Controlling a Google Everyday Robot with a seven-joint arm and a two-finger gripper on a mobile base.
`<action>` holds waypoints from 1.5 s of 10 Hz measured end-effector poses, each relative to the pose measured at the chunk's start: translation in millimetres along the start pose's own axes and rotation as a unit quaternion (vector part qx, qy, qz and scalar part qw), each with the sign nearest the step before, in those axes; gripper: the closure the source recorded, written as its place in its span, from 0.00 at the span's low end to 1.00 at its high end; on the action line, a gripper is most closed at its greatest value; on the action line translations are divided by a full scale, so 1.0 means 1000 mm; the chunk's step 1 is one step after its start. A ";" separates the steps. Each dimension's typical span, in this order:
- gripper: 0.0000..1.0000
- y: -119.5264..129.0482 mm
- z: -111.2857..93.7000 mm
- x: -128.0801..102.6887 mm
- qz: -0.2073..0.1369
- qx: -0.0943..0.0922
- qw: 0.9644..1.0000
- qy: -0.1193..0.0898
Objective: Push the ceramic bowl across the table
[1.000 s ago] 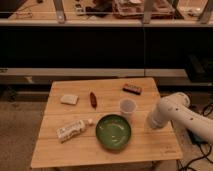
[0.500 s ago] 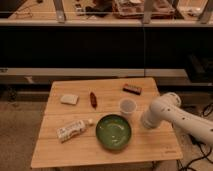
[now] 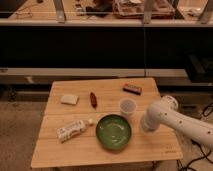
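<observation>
The ceramic bowl is wide, shallow and glossy green. It sits on the light wooden slatted table, near the front edge and a little right of centre. My white arm reaches in from the right. My gripper is low over the table just right of the bowl, with a small gap to its rim.
A small translucent white cup stands just behind the bowl, close to the gripper. A white tube-like pack lies left of the bowl. A red item, a white block and a brown box lie further back.
My arm has swung left and the gripper has come closer to the bowl's right side. The bowl and the other objects have not moved.
</observation>
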 end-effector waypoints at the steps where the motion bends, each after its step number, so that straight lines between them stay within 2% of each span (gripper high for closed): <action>1: 1.00 0.002 -0.001 -0.005 0.006 0.001 1.000 0.002; 3: 1.00 0.010 -0.002 -0.013 0.018 0.001 1.000 0.004; 6: 1.00 0.024 0.008 -0.014 0.039 -0.015 0.999 0.014; 10: 1.00 0.030 0.015 -0.033 0.049 -0.040 0.998 0.002; 15: 1.00 0.025 0.020 -0.055 0.037 -0.058 0.998 -0.009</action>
